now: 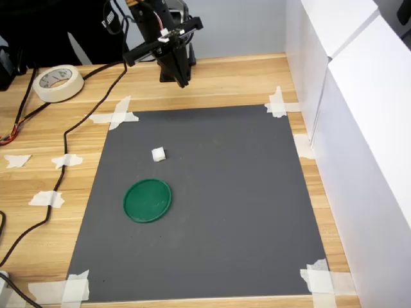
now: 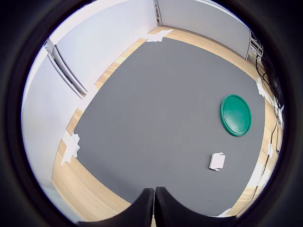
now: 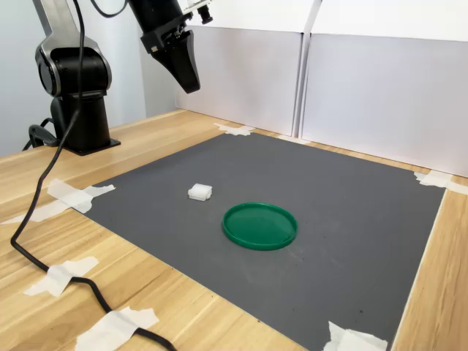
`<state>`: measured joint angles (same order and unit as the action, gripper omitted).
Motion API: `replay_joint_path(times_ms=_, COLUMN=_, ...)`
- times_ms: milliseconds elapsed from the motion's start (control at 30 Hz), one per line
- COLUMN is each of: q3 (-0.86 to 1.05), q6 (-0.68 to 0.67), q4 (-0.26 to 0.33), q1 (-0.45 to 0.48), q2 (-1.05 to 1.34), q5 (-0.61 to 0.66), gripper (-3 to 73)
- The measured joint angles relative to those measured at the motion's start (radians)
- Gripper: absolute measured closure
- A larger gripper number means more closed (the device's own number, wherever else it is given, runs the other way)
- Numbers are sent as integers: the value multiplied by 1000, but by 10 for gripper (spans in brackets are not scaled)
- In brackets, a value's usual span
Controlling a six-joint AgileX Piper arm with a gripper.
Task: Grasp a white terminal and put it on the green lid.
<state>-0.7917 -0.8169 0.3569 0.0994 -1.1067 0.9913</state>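
- The gripper hung in the air above the far edge of the grey mat, pointing down, well apart from everything on it.
- Its jaws were pressed together with nothing between them; in the wrist view the fingertips met with no gap.
- The terminal lay on the mat, near the lid but not touching it.
- In the second exterior view the terminal sat to the left of the lid.
- The lid lay flat on the mat, with nothing on it.
- A tape roll rested on the wooden table, off the mat, at the first exterior view's left.
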Motion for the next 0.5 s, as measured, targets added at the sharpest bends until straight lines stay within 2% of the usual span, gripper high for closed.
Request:
replay_joint_path(times_ms=100, q3=-40, q6=3, q4=-33, q1=0, q2=-44, q5=34, gripper=677)
replay_joint_path(times_ms=233, q3=-79, q6=-1, q4=-89, q1=0, q2=-96, q5=71, gripper=558)
replay_joint_path(times_ms=367, q3=-93, q6=0, q4=-146, q1=0, q2=-138, q5=77, gripper=353)
replay_joint_path(times_ms=500, q3=-94, q6=0, q4=-167, q1=0, q2=-165, q5=83, gripper=178)
